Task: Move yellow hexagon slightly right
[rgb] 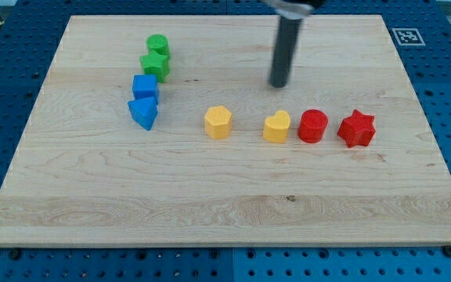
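The yellow hexagon (218,122) sits on the wooden board near the middle. A yellow heart (277,126) lies to its right, then a red cylinder (313,125) and a red star (356,128), all in a row. My tip (278,84) is above the yellow heart toward the view's top, up and to the right of the yellow hexagon, touching no block.
At the upper left stand a green cylinder (158,45), a green star (155,65), a blue cube (145,87) and a blue triangle block (143,113) in a column. The wooden board (225,204) lies on a blue pegboard table. A marker tag (406,36) is at the top right corner.
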Available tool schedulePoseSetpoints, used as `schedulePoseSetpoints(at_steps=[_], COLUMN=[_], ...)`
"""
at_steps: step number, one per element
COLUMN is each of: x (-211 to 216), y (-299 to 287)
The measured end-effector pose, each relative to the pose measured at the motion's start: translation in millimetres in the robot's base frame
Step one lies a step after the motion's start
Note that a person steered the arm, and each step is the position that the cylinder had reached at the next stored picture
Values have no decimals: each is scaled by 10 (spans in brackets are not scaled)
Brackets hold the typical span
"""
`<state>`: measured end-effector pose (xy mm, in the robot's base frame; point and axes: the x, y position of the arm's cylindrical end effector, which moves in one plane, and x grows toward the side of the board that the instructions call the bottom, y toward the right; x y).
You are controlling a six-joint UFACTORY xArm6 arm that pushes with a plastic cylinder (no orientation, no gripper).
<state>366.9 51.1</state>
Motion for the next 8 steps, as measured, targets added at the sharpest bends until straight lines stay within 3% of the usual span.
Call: schedulePoseSetpoints(at_steps=[1, 2, 8], x=[0, 1, 504], y=[-715, -973, -1233])
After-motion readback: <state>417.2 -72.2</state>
